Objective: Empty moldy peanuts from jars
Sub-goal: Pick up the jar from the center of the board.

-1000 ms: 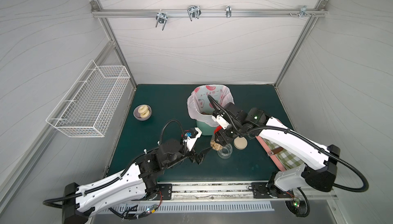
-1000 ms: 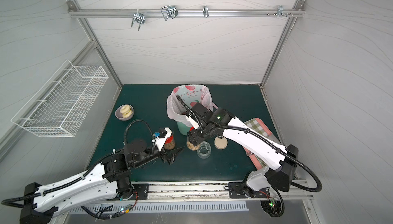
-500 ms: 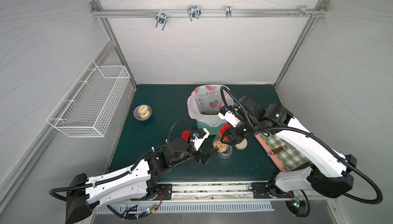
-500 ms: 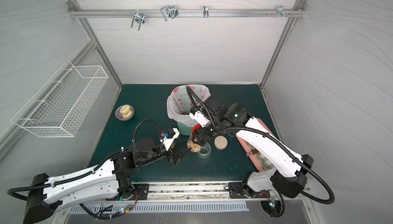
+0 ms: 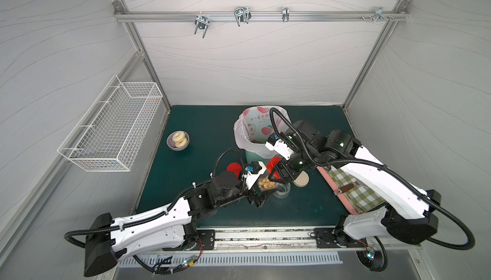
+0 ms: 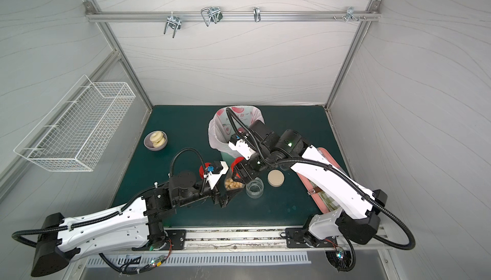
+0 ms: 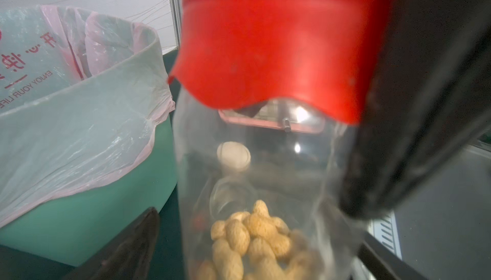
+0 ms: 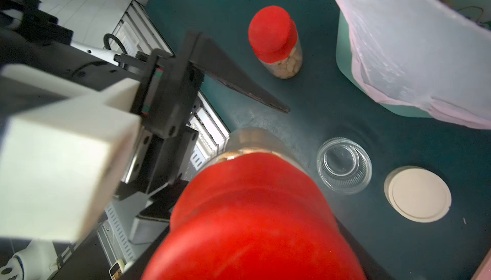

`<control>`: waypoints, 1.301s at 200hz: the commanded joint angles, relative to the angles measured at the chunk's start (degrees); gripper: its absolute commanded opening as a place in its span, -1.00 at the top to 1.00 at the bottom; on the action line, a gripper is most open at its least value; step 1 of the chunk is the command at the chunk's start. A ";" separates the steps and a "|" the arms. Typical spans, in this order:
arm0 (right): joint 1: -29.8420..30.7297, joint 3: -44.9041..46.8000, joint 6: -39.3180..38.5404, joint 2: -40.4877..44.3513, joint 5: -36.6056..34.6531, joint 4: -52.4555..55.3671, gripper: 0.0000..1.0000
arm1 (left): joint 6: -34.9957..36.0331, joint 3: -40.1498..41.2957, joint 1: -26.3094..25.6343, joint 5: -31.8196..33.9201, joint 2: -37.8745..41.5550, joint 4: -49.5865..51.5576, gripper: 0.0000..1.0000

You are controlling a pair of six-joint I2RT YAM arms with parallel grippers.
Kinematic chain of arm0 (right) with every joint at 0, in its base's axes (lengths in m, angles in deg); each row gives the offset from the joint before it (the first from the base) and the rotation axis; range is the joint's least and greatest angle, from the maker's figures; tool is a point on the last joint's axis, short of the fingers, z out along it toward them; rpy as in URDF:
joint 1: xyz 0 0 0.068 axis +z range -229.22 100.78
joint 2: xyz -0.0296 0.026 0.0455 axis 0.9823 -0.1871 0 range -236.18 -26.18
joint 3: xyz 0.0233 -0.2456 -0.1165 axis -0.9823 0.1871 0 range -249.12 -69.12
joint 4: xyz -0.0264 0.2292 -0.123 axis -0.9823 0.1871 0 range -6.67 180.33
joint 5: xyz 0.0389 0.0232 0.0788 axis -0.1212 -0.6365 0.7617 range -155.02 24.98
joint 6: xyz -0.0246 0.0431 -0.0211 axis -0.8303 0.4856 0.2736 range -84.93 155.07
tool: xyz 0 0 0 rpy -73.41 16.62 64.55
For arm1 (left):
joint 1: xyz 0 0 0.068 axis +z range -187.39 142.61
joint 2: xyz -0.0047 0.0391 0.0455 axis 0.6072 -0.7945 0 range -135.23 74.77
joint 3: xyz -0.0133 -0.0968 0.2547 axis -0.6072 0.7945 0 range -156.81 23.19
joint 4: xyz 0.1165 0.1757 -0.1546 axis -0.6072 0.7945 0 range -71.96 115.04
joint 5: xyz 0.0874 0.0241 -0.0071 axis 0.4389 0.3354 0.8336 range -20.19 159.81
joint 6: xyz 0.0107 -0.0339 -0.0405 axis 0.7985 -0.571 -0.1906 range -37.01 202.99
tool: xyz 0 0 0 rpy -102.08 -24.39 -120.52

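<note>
**A:** What has changed around the jar (image 5: 266, 185)?

**B:** A second ago the right arm (image 5: 372, 175) hung over it and hid its top. That arm has since shifted its forearm to the right and turned its wrist. Now the red lid (image 5: 273, 163) shows and the jar leans, lid to the far side, base to the near side. The left arm (image 5: 159, 220) has stretched in from the near left.

**A:** And the hands?

**B:** The right gripper (image 5: 277, 175) pinches the jar by its lid. The left gripper (image 7: 252, 209) is spread wide with the jar's body between its fingers (image 8: 239, 90). One finger stands well clear of the wall, so nothing is clamped there yet.

**A:** Meaning?

**B:** I'd judge they are setting up to unscrew it, the left to hold the body and the right to twist. The lid is still on, so this jar is not emptied.

**A:** Where exactly is it?

**B:** It's in the middle of the mat (image 5: 212, 121), just near of the bin (image 7: 79, 212). The empty jar (image 8: 344, 165) is just to its right, and the beige lid (image 8: 417, 193) lies further right. Whether its base touches the mat I can't tell.

**A:** How does it look?

**B:** It's clear-walled. The peanuts (image 7: 249, 236) are pale tan, in their shells, and heaped at the base end, filling only the bottom part. The second jar (image 8: 275, 42) stands to the left, red-capped and still holding nuts.
</note>
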 commanded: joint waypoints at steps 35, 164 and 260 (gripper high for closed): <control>0.77 -1.81 1.15 0.91 2.28 -2.84 -0.21 | 0.07 -2.69 0.06 0.25 0.01 -3.68 -0.84; 0.25 -2.25 1.12 0.75 -1.18 -1.26 -0.25 | -0.66 -0.41 0.06 -0.61 4.53 -5.45 -0.82; 0.27 -3.51 0.73 0.84 -1.37 -0.20 -0.26 | -0.58 -1.87 0.06 -0.99 1.62 -4.91 -0.66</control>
